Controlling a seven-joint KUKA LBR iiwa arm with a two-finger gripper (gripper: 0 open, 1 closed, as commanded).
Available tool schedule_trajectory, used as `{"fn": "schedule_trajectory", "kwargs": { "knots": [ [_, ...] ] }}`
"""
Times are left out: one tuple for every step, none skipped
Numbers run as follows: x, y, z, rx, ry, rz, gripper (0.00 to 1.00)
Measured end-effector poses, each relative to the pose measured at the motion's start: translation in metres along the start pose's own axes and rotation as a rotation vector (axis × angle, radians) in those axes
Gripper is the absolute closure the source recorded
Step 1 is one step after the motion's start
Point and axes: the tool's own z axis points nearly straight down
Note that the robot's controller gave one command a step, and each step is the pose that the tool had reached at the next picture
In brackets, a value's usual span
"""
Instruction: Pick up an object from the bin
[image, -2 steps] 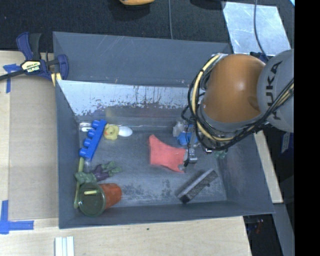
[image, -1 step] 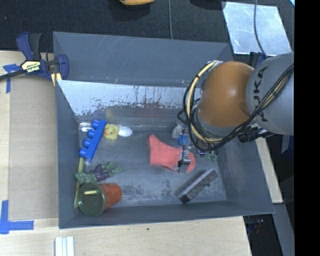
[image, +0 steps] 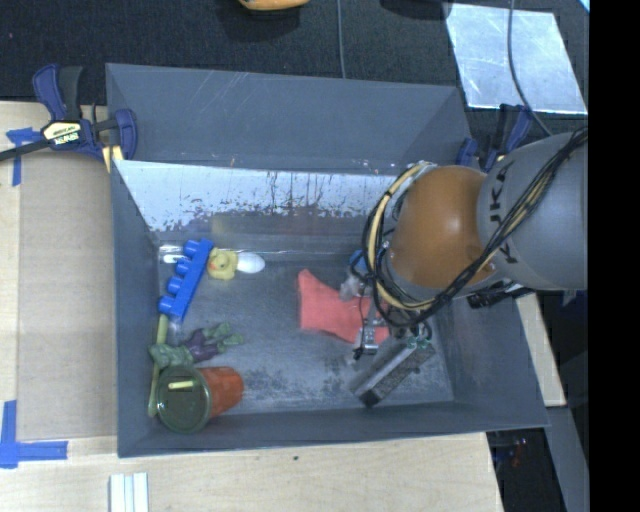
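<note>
Pincer (image: 368, 338): open or closed, cannot tell;
Red cloth (image: 322, 305): just left of it;
Dark bar (image: 392, 372): just below it

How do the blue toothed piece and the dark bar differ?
The blue toothed piece is bright, with prongs along one side; the dark bar is grey-black, with no prongs seen. The blue piece lies far left, the bar front right. Both are long and lie slanted.
</note>
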Motion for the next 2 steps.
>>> {"fn": "schedule_trajectory", "kwargs": {
  "knots": [
    [-0.0276, 0.0184, 0.0211, -0.002, -0.010, 0.212, 1.00],
    [-0.0276, 0.0184, 0.0211, -0.002, -0.010, 0.212, 1.00]
  ]
}}
